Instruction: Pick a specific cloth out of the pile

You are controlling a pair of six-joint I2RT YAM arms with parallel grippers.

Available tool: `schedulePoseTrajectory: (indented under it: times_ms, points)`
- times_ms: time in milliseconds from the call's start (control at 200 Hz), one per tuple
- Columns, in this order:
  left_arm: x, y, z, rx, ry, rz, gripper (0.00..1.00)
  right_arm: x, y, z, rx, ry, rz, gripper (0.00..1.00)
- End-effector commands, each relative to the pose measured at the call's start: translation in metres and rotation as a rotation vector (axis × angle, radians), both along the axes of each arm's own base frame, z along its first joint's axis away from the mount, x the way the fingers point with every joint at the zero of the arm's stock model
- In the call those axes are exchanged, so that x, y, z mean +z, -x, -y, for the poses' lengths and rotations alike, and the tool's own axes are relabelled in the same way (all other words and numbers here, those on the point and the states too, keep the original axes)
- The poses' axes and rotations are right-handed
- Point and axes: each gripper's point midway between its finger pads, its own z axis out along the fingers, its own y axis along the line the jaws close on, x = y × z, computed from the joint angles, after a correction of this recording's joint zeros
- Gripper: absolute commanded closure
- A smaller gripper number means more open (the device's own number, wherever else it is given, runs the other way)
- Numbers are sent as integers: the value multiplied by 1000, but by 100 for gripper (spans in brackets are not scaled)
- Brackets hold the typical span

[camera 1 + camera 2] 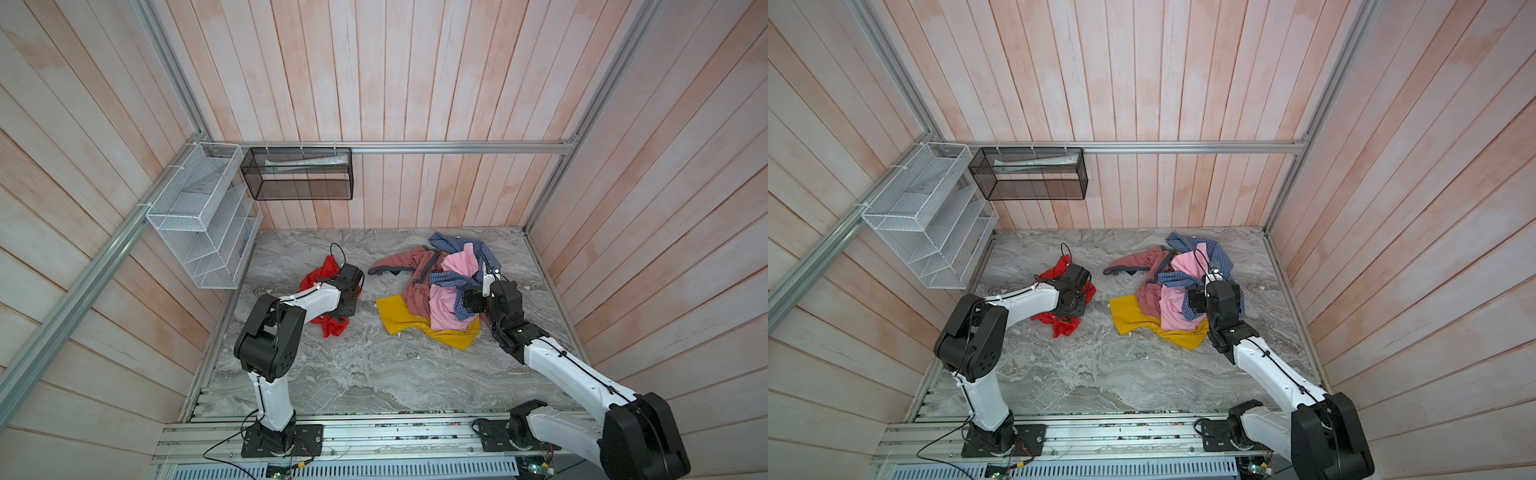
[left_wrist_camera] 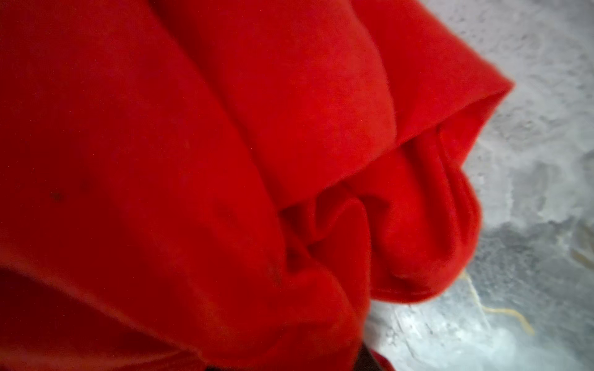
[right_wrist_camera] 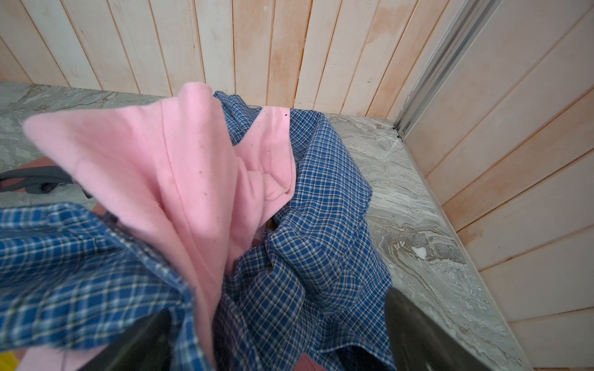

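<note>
Around me: pale pink-white wood-plank walls [image 1: 415,83] on 3 sides, w/ alu frame rails [image 1: 457,146] along the back & up the corners. I work over a grey marble-look top [image 1: 353,365]. White wire rack [image 1: 195,216] hangs on the left wall, black mesh basket [image 1: 299,178] on the back rail. Slotted alu base strip [image 1: 395,434] at front. Light's soft, even.

Cloth [image 1: 332,327] [image 1: 1065,326] [image 2: 193,154]: plain bright red, thin, crumpled in loose folds; left of centre in both top views, well apart from the pile.
Pile [image 1: 441,305] [image 1: 1173,305] [image 3: 199,180]: heaped blue-checked, pink, dusty-rose and mustard garments; right of centre.
</note>
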Motion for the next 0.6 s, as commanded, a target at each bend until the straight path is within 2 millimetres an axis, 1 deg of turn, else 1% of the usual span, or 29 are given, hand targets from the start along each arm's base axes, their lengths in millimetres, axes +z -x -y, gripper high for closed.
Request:
schedulePoseTrajectory:
  times_ms: [0,10,55,100,190,340,500,595]
  points:
    - [14,1,1,10,64,30,87,-2,4,6,-15,8,-6,2]
    - [15,0,1,10,67,36,88,-2,4,6,-14,7,-5,2]
    - [27,-3,0,15,78,67,100,-1,4,5,-10,4,-3,2]
    - [41,-7,-1,21,86,103,100,0,4,4,-1,0,4,2]
    - [74,-13,-1,27,113,189,100,4,5,1,14,-12,20,2]
    - [135,-19,-6,52,141,348,100,11,6,0,22,-24,46,2]
    - [195,-15,-21,102,153,517,100,17,9,1,22,-33,74,2]
    - [225,-8,-32,134,154,599,100,20,9,1,21,-38,86,2]
